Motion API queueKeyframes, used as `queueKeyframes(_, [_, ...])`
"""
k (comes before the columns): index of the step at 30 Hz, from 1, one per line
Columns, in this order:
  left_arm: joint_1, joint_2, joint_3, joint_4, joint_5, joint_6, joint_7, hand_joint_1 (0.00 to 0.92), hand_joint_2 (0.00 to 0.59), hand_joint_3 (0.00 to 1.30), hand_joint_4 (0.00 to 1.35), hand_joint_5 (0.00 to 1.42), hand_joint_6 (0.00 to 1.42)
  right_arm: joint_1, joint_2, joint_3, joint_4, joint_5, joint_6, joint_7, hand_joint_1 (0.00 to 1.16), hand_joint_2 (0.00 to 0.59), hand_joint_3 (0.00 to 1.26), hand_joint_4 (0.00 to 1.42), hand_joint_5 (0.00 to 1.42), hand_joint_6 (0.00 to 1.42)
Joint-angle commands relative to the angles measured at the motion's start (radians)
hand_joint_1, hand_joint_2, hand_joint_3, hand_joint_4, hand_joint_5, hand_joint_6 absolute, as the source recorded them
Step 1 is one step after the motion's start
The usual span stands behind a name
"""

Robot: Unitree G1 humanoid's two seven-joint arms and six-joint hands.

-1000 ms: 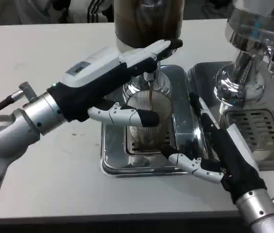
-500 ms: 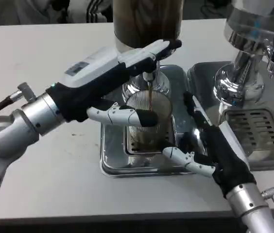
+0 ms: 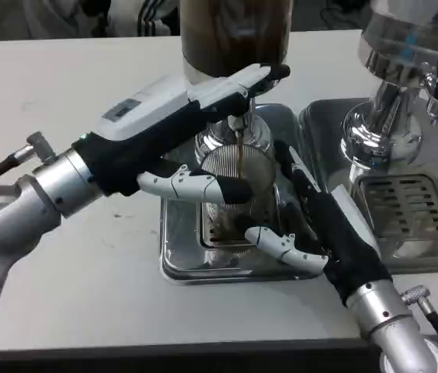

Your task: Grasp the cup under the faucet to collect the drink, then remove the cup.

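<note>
Cup filling under the faucet, a hand on either side

Nearest me, the right hand [image 3: 324, 233] sits at about 4 o'clock of the cup [image 3: 237, 186], fingers spread loose beside it, gripping nothing. The ribbed clear cup stands on the steel drip tray [image 3: 180, 264] on the white table [image 3: 87, 287], a dark stream falling in. The left hand [image 3: 180, 132] reaches from 9 o'clock, upper fingers at the faucet [image 3: 238, 120], a lower finger against the cup; whether it grips I cannot tell. Its grey label is unreadable. A second dispenser [image 3: 394, 101] stands at 2 o'clock.

Clear ribbed cup [image 3: 238, 186] upright under faucet [image 3: 237, 123], catching dark stream
</note>
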Motion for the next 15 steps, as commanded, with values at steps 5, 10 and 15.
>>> queueKeyframes(5, [0.049, 0.024, -0.032, -0.006, 0.035, 0.014, -0.062, 0.0, 0.052, 0.04, 0.0, 0.1, 0.07, -0.027, 0.018, -0.007, 0.029, 0.037, 0.0, 0.031, 0.62, 0.213, 0.0, 0.0, 0.0, 0.0])
queueKeyframes(10, [0.053, 0.027, -0.034, -0.012, 0.029, 0.018, -0.065, 0.0, 0.052, 0.04, 0.0, 0.1, 0.07, -0.043, 0.028, -0.006, 0.059, 0.056, -0.005, 0.044, 0.62, 0.215, 0.0, 0.0, 0.0, 0.0])
queueKeyframes(15, [0.056, 0.029, -0.034, -0.019, 0.025, 0.021, -0.068, 0.0, 0.052, 0.04, 0.0, 0.1, 0.08, -0.058, 0.037, -0.002, 0.084, 0.068, -0.008, 0.06, 0.61, 0.215, 0.0, 0.0, 0.0, 0.0])
